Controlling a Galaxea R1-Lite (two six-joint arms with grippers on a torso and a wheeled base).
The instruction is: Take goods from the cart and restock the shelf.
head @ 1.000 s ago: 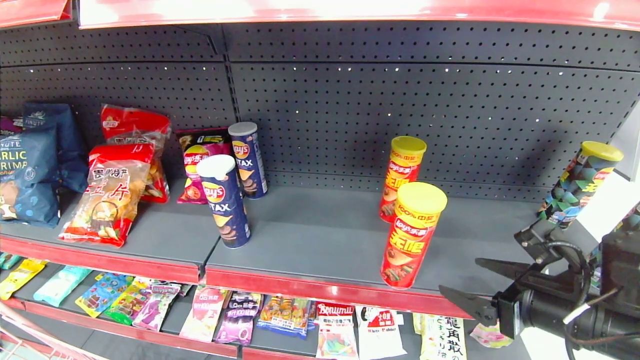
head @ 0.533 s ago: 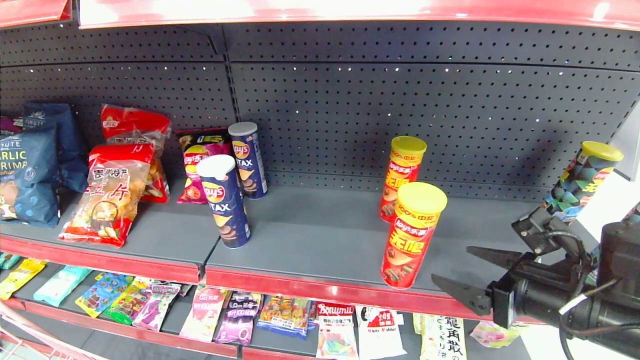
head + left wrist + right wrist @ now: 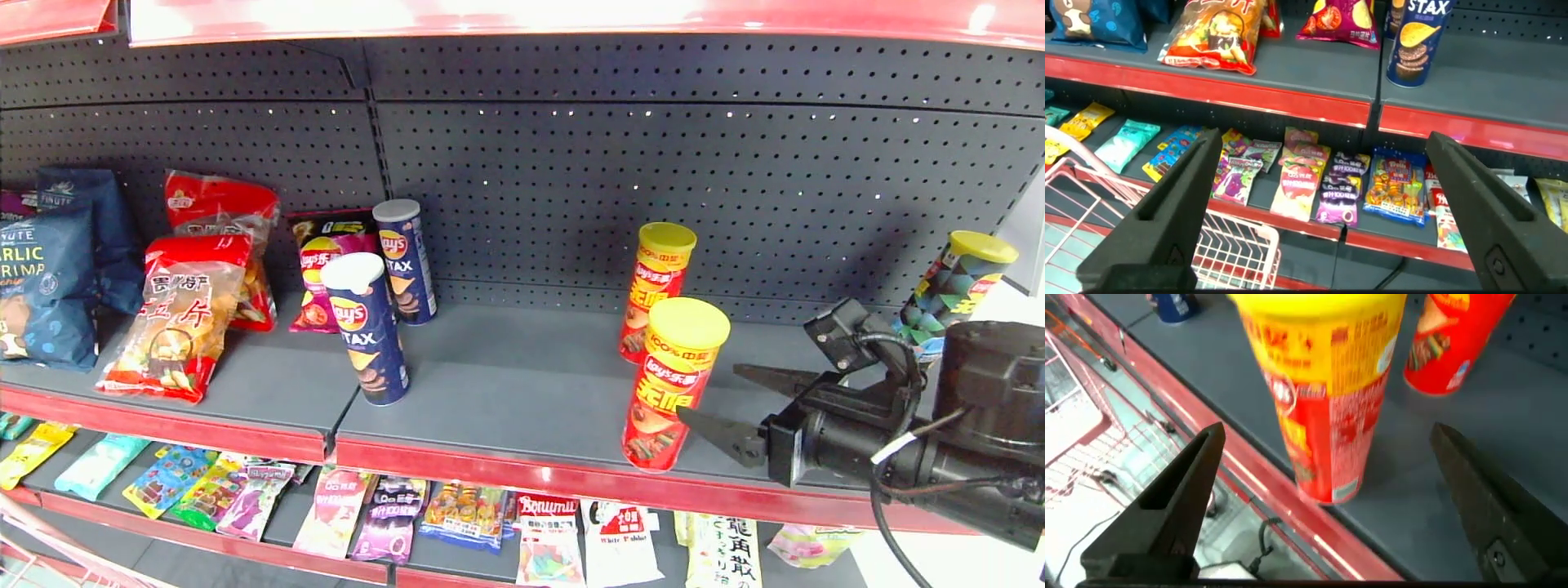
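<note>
Our right gripper lies level over the front edge of the shelf. Its fingers are spread and empty, and they point at the front red can without touching it. Our left gripper hangs lower with its fingers apart and empty, above the pink wire cart. The grey shelf has a red lip and a pegboard back. On it we count two red cans, the second behind the first, two blue cans and one patterned can. Snack bags lie at the left.
</note>
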